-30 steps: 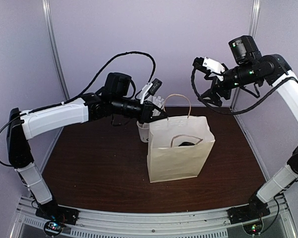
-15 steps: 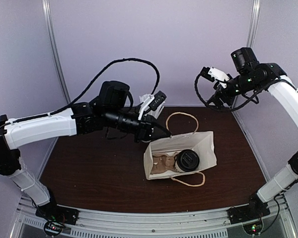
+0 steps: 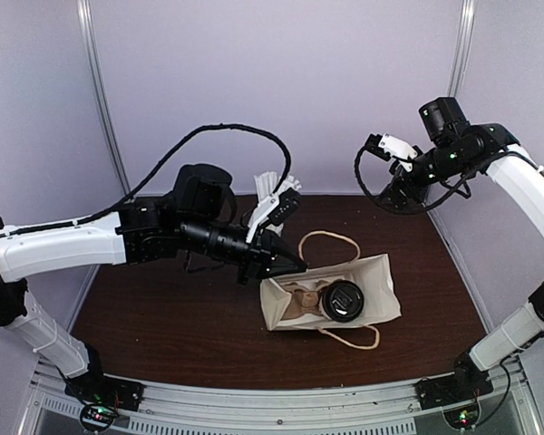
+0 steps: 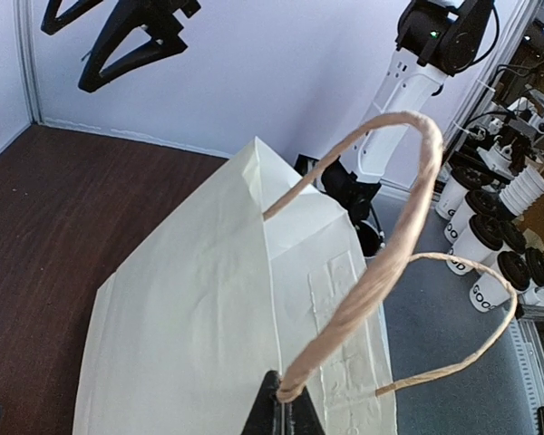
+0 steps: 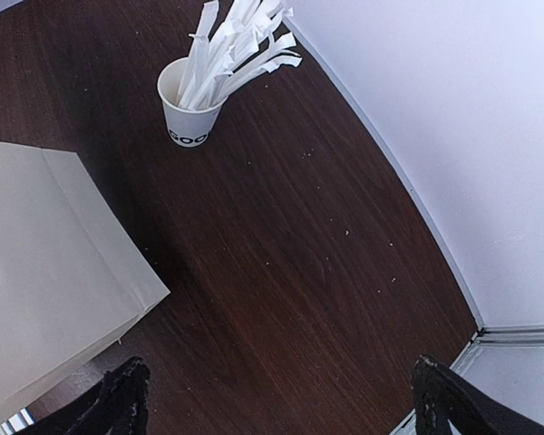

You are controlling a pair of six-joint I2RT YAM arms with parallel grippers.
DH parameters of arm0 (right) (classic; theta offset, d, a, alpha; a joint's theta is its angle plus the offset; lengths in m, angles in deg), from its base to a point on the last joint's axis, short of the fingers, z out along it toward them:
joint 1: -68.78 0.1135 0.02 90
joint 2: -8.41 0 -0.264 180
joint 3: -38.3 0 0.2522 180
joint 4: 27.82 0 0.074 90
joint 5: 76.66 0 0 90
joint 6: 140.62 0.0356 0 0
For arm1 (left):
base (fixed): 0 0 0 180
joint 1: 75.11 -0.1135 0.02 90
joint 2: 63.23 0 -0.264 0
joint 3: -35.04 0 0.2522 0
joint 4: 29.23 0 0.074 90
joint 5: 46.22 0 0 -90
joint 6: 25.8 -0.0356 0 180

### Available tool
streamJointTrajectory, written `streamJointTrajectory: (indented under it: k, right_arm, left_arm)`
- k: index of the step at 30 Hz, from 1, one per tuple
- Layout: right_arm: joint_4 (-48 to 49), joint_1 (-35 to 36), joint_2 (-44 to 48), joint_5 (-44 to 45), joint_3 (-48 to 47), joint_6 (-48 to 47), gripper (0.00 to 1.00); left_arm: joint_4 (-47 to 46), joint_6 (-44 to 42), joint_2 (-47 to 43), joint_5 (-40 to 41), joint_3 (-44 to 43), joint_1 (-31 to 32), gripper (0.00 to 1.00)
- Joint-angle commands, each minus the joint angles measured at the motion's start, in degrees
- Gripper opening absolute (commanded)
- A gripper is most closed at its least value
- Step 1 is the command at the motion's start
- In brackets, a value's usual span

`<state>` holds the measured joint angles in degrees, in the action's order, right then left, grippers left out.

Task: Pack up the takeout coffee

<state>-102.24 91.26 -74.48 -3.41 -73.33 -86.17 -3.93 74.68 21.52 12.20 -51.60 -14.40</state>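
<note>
left claw [image 4: 281, 410] clamped on bag handle [image 4: 392, 237], arm outstretched | right claw [image 5: 281, 388] spread wide, empty, raised

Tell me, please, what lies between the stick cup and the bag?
Only bare table, as the right wrist view shows, between stick cup and bag.

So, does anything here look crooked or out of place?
Yes, the white paper bag isn't standing upright. The left gripper pinches one of its twine handles and the bag leans over, its mouth turned toward the overhead camera, so the black lid inside shows. Nothing looks spilled.
</note>
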Motion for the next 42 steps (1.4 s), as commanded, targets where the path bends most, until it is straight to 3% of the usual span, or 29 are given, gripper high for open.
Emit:
streamJointTrajectory:
  k: [1, 10, 12, 17, 21, 24, 28, 35, 42]
  right_arm:
    - [1.15, -0.44, 1.07, -1.00, 0.33, 1.08, 1.00]
    - [1.25, -0.42, 1.28, -1.59, 0.82, 1.18, 1.00]
    - [1.25, -0.40, 1.62, -1.61, 0.97, 1.19, 1.00]
    - [1.25, -0.43, 1.95, -1.50, 1.23, 1.10, 1.00]
    - [1.09, -0.42, 1.95, -1.38, 1.33, 1.05, 1.00]
    - [0.75, -0.50, 1.97, -1.23, 1.33, 0.86, 1.00]
    - [0.52, -0.64, 1.26, -1.32, 0.86, 0.94, 1.00]
    - [0.14, -1.17, -0.16, -1.22, -0.23, 1.36, 1.00]
    - [-0.57, -3.19, -0.98, -0.81, -0.31, 1.27, 1.00]
  left_arm:
    - [-0.31, -1.66, 0.82, 5.61, -2.46, -0.72, 0.00]
    - [0.47, 1.00, 7.02, 8.55, -8.36, -6.78, 0.00]
    - [0.48, 1.78, 7.80, 8.96, -9.27, -7.96, 0.05]
    - [1.67, 2.51, 8.58, 9.88, -11.06, -9.37, 0.28]
    - [9.08, -0.44, 5.98, 11.63, -13.96, -9.38, 0.50]
    - [16.53, -4.20, 1.73, 13.02, -16.09, -9.42, 0.59]
    - [19.33, -6.76, -4.26, 14.49, -15.84, -10.88, 0.72]
    - [18.15, -2.31, -3.97, 15.83, -16.30, -20.21, 0.71]
    - [13.51, 5.43, 8.36, 7.85, -20.19, -32.77, 0.44]
